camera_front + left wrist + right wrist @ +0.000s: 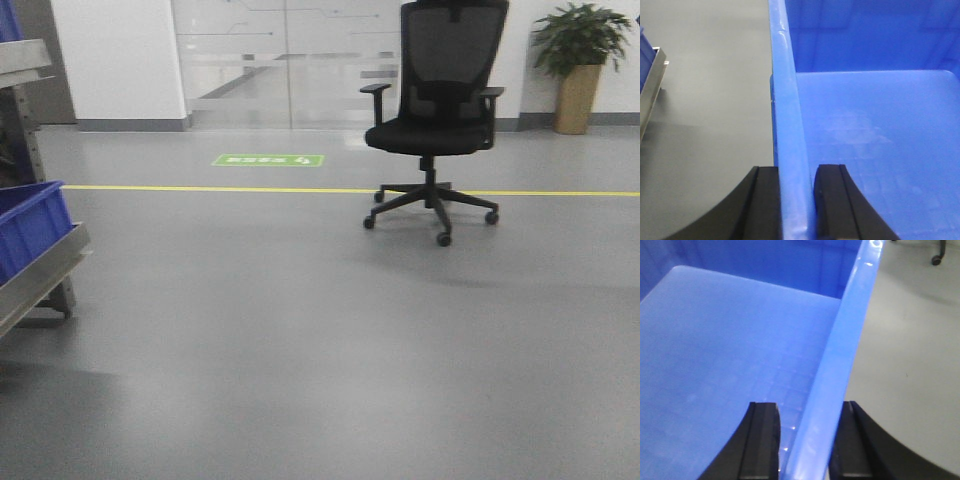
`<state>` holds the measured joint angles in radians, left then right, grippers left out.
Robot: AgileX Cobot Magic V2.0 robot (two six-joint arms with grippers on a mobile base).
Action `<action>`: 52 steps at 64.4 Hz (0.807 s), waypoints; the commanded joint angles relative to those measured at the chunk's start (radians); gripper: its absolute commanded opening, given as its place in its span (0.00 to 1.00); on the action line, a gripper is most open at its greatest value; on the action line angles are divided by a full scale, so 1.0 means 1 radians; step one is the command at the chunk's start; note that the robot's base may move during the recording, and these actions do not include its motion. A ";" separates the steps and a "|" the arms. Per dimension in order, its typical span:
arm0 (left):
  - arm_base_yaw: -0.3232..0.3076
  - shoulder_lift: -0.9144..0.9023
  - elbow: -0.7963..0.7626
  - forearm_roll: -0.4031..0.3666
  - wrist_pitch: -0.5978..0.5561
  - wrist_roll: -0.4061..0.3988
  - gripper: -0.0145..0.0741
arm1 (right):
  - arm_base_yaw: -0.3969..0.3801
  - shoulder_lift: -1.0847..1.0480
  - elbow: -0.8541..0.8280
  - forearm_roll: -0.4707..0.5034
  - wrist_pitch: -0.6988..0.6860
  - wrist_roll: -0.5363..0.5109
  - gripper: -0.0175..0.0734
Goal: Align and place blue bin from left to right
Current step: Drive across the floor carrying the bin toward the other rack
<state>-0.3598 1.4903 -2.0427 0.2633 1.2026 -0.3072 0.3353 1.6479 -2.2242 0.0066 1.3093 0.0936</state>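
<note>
status: both arms are on the blue bin (875, 150). left gripper (796, 175) straddles the bin's left wall (785, 100), one jaw outside and one inside, jaws narrow and pinched on the plastic. right gripper (807, 410) does the same on the right wall (850, 330). the bin is empty, bare bottom in both wrist views.

where it is: between the two arms, below the front camera's field, so the front view doesn't show it. outside both walls i see mostly grey floor (300, 350). my read is that it's lifted and off the rack, but i can't see the underside to confirm.

the rack (45, 270) sits at the far left of the front view with a second bin (30, 225) on its sloped shelf. the left wrist view catches a metal shelf edge off to the left, apart from the held bin. the office chair (435, 100) is well apart, not in the way.

progress: the grasp looks done and the bin looks to be in transit. what's left is squaring it up, setting it down in line, and releasing. the target spot isn't visible, so i can't judge alignment or how many bins remain.
</note>
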 commanded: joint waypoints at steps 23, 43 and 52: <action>-0.013 -0.025 -0.016 -0.007 -0.100 0.013 0.15 | -0.003 -0.015 -0.008 -0.020 -0.088 -0.005 0.11; -0.013 -0.025 -0.016 -0.007 -0.100 0.013 0.15 | -0.003 -0.015 -0.008 -0.020 -0.088 -0.005 0.11; -0.013 -0.025 -0.016 -0.007 -0.100 0.013 0.15 | -0.003 -0.015 -0.008 -0.020 -0.088 -0.005 0.11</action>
<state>-0.3598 1.4903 -2.0427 0.2633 1.2004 -0.3072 0.3338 1.6479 -2.2242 0.0066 1.3093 0.0936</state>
